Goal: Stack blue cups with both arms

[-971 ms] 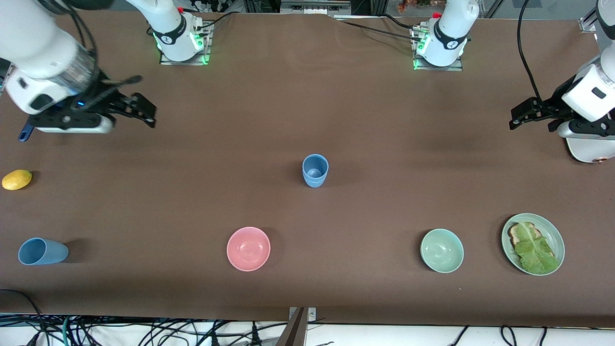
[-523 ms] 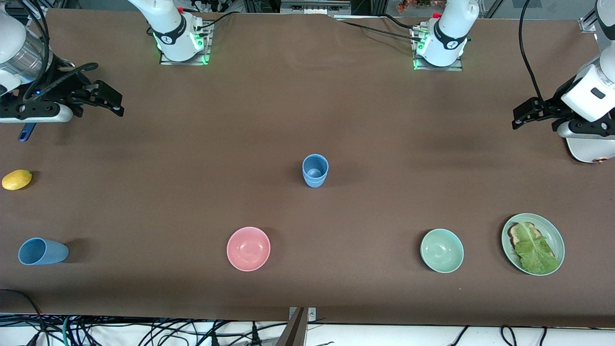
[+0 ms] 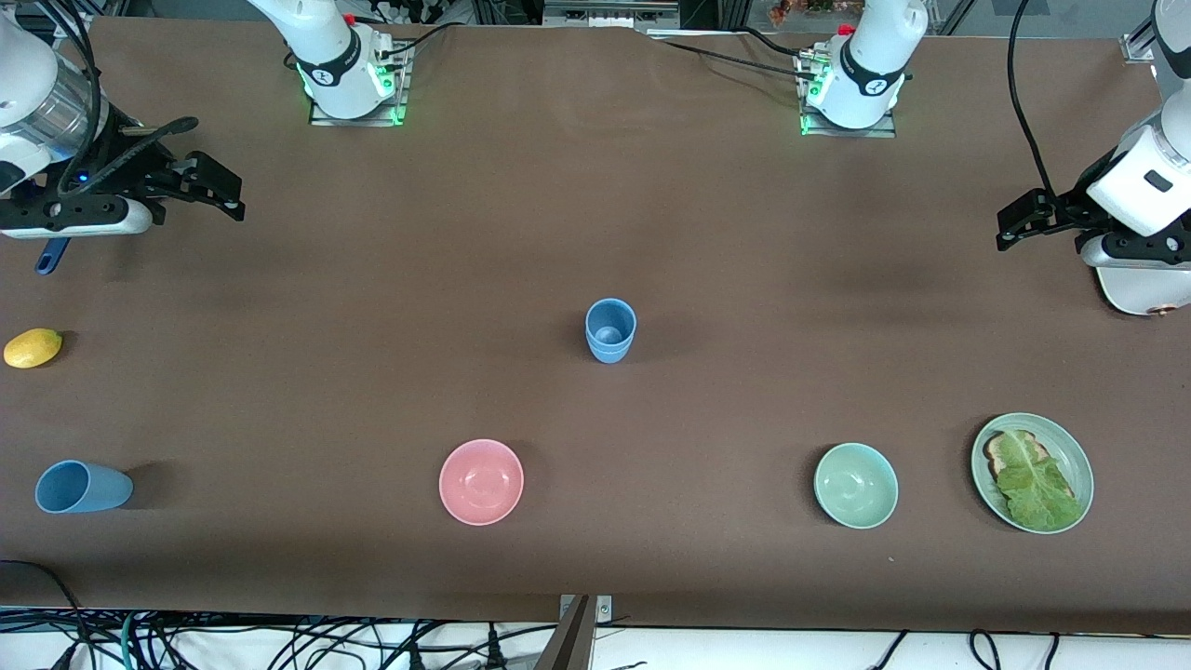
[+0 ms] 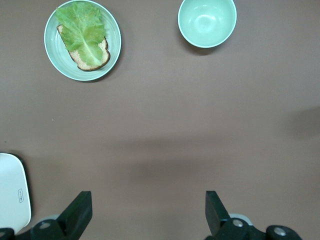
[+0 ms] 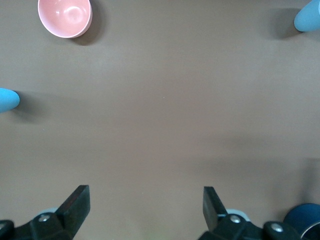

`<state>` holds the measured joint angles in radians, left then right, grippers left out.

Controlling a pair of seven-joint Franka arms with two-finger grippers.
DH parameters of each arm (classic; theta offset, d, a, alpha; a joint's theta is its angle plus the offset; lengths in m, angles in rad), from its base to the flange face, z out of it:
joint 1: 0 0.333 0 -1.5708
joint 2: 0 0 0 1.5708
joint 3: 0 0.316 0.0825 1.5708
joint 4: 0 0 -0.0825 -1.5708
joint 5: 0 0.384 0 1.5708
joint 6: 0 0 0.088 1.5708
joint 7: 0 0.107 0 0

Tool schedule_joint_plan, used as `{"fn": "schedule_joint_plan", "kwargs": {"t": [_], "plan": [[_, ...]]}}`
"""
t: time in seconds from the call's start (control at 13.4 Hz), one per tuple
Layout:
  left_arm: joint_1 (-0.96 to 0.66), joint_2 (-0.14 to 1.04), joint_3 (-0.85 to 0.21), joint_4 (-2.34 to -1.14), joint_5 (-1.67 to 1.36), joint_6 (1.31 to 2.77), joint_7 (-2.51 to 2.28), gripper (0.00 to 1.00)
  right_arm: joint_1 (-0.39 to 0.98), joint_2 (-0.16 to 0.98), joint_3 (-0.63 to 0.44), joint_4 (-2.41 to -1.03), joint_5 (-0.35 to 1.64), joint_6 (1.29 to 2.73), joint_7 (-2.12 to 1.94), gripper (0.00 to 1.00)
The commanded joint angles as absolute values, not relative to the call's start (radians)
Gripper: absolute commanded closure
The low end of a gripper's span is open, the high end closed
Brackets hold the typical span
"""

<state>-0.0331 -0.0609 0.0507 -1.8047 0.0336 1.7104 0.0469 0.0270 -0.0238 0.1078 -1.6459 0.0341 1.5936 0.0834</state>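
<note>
One blue cup stands upright at the middle of the table; it also shows at the edge of the right wrist view. A second blue cup lies on its side near the front edge at the right arm's end; it also shows in the right wrist view. My right gripper is open and empty over bare table at the right arm's end. My left gripper is open and empty over bare table at the left arm's end.
A pink bowl, a green bowl and a green plate with toast and lettuce sit near the front edge. A lemon and a dark blue saucepan lie at the right arm's end. A white object sits under the left arm.
My right gripper has moved toward the right arm's end of the table, then held almost still. The left gripper and both cups have barely moved.
</note>
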Motion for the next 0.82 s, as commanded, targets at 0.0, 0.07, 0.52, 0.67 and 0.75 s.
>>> {"fn": "schedule_joint_plan", "kwargs": {"t": [0.0, 0.07, 0.52, 0.67, 0.75], "plan": [[-0.038, -0.063, 0.054, -1.793, 0.054, 1.694, 0.051, 0.00, 0.008, -0.012, 0.117, -1.618, 0.041, 1.569, 0.061, 0.00], [-0.038, -0.063, 0.054, -1.793, 0.054, 1.694, 0.051, 0.00, 0.008, -0.011, 0.115, -1.618, 0.040, 1.569, 0.061, 0.00], [-0.040, -0.063, 0.052, -1.787, 0.051, 1.694, 0.051, 0.00, 0.008, -0.011, 0.112, -1.618, 0.037, 1.569, 0.063, 0.00], [-0.040, -0.061, 0.052, -1.766, 0.049, 1.687, 0.051, 0.00, 0.008, -0.011, 0.114, -1.618, 0.035, 1.568, 0.066, 0.00], [-0.040, -0.061, 0.052, -1.755, 0.045, 1.687, 0.051, 0.00, 0.008, -0.011, 0.114, -1.618, 0.035, 1.568, 0.066, 0.00]]}}
